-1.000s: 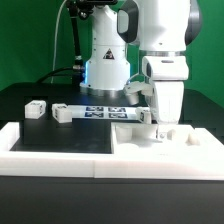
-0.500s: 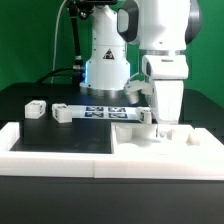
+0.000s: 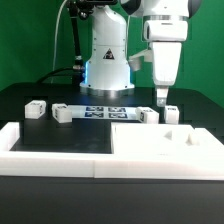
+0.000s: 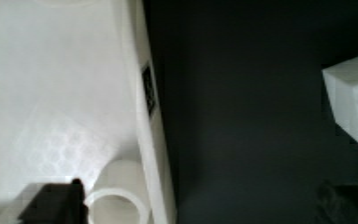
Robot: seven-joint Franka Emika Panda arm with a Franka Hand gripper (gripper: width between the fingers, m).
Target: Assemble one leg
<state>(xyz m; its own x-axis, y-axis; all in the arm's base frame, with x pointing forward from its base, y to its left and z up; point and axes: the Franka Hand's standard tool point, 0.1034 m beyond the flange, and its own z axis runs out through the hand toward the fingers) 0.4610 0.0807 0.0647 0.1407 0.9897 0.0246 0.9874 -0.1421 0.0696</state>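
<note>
My gripper [image 3: 160,98] hangs open and empty above the far edge of the big white panel [image 3: 150,145], at the exterior view's right. In the wrist view its dark fingertips [image 4: 51,203] stand wide apart, one over the panel [image 4: 51,100], one over the black table. A white round-ended piece [image 4: 117,200] stands at the panel's edge, close to one fingertip and not gripped. In the exterior view it shows as a small stub [image 3: 169,133] on the panel. Two loose legs [image 3: 35,108] [image 3: 62,113] lie on the black table at the left. Two more white blocks [image 3: 148,116] [image 3: 171,114] sit just behind the panel.
The marker board [image 3: 103,112] lies in front of the robot base [image 3: 105,60]. A white L-shaped border [image 3: 50,148] runs along the table's front and left. One white block shows at the edge of the wrist view [image 4: 355,100].
My gripper has risen straight up from the panel, where it was down at the stub. It now hangs open above it.
</note>
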